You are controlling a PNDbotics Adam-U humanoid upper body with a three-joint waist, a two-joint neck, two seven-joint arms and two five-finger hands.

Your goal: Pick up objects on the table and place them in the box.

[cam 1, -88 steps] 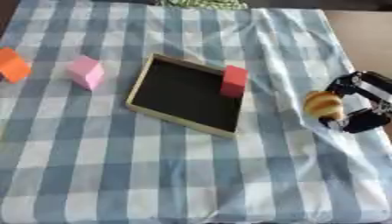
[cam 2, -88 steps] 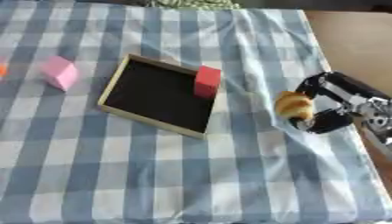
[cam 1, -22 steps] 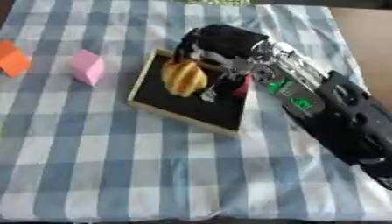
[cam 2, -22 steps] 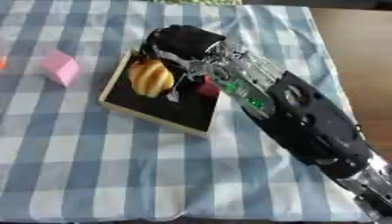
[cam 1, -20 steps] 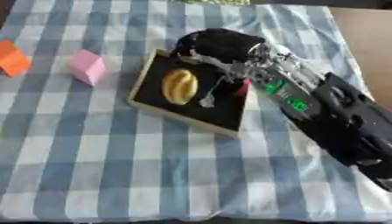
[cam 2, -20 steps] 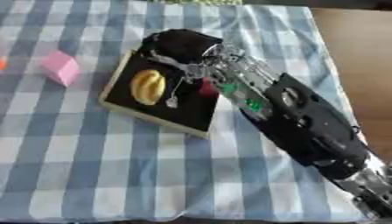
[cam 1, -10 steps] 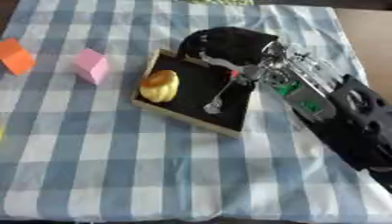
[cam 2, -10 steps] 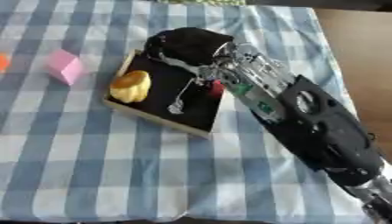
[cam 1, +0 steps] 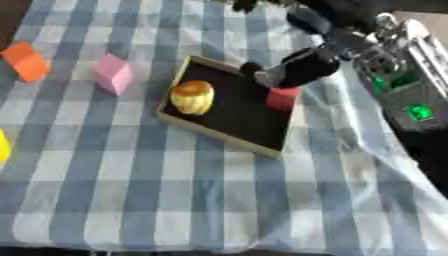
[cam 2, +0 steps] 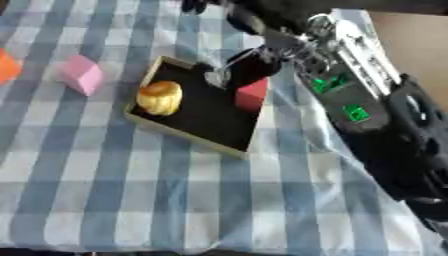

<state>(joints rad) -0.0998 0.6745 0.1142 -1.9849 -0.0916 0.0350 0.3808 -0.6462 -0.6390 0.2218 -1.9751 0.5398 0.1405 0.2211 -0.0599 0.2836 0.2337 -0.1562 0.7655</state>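
Observation:
A flat black box (cam 1: 229,131) with a pale rim lies askew in the middle of the checked cloth. Inside it, near the left wall, sits a yellow-brown bun-shaped object (cam 1: 193,97). A red block (cam 1: 282,98) stands at the box's right wall. My right hand (cam 1: 302,67) hangs over the box's far right corner, open, with nothing in it; its upper part runs out of the top edge. One dark finger (cam 2: 252,67) points left above the red block. A pink block (cam 1: 114,74) and an orange block (cam 1: 26,61) lie on the cloth left of the box.
My right forearm (cam 2: 367,115), black with green lights, crosses the right side of the table. A yellow object (cam 1: 3,147) shows at the left edge. The blue and white cloth (cam 1: 175,200) is wrinkled by the box's right side; its near half is bare.
My right hand brought the bun-shaped object from the table's right side over the box and let it go inside. The hand has since drawn back toward the far right corner.

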